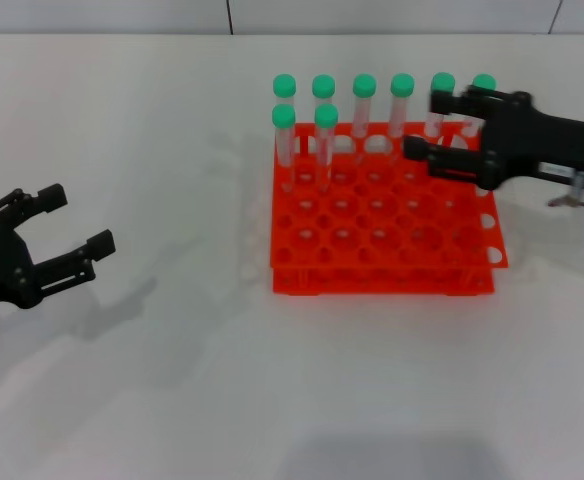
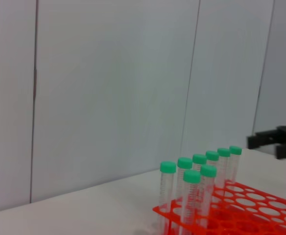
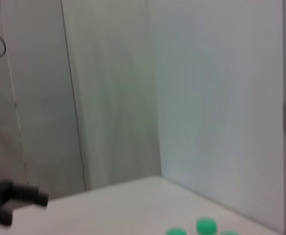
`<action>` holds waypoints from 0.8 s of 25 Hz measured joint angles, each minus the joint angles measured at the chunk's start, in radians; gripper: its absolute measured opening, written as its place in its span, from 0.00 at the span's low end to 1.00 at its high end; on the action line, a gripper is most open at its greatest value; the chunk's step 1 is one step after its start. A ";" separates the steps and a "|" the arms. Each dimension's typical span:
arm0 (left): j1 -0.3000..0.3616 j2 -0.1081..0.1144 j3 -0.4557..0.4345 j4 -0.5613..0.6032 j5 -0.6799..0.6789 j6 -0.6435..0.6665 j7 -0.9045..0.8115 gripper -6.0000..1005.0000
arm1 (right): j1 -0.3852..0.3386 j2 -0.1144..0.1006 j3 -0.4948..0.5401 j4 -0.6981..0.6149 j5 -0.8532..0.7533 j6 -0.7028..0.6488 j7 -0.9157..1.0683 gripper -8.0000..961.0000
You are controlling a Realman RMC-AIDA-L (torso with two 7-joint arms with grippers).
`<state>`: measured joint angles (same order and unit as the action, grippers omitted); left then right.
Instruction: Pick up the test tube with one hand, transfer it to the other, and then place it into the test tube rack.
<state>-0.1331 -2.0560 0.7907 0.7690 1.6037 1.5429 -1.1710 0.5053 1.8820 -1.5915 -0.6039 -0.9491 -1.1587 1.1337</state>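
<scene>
A plain white table point(image 1: 172, 400) meets a pale panelled wall point(image 2: 108, 88) with dark vertical seams.

Standing upright along the far rows of the rack point(image 1: 382, 225), eight green-capped tubes point(image 1: 324, 130), walling off any approach from behind. Hanging over the rack's far right corner, the right pincer point(image 1: 434, 125), fingers spread. Lying open, the near rows of holes. Leaving bare tabletop point(image 1: 192, 350) between the left pincer point(image 1: 72, 225) and the rack.
</scene>
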 joint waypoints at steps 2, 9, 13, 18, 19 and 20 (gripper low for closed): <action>-0.016 0.012 0.000 -0.002 0.010 0.003 -0.020 0.88 | -0.016 -0.012 0.093 0.010 -0.109 -0.059 0.029 0.58; -0.080 0.055 -0.001 -0.009 0.090 0.054 -0.092 0.88 | -0.041 -0.023 0.365 0.024 -0.417 -0.213 0.064 0.89; -0.121 0.078 -0.001 -0.009 0.144 0.095 -0.124 0.88 | -0.042 -0.028 0.381 0.024 -0.461 -0.239 0.064 0.90; -0.167 0.092 0.000 -0.010 0.194 0.120 -0.163 0.88 | -0.038 -0.023 0.382 0.027 -0.514 -0.244 0.064 0.91; -0.174 0.093 0.000 -0.010 0.205 0.125 -0.170 0.88 | -0.037 -0.022 0.380 0.029 -0.521 -0.244 0.064 0.91; -0.182 0.094 0.000 -0.010 0.216 0.129 -0.175 0.88 | -0.036 -0.021 0.379 0.031 -0.527 -0.244 0.064 0.91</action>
<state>-0.3150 -1.9618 0.7912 0.7590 1.8198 1.6719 -1.3460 0.4695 1.8609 -1.2124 -0.5726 -1.4759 -1.4024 1.1981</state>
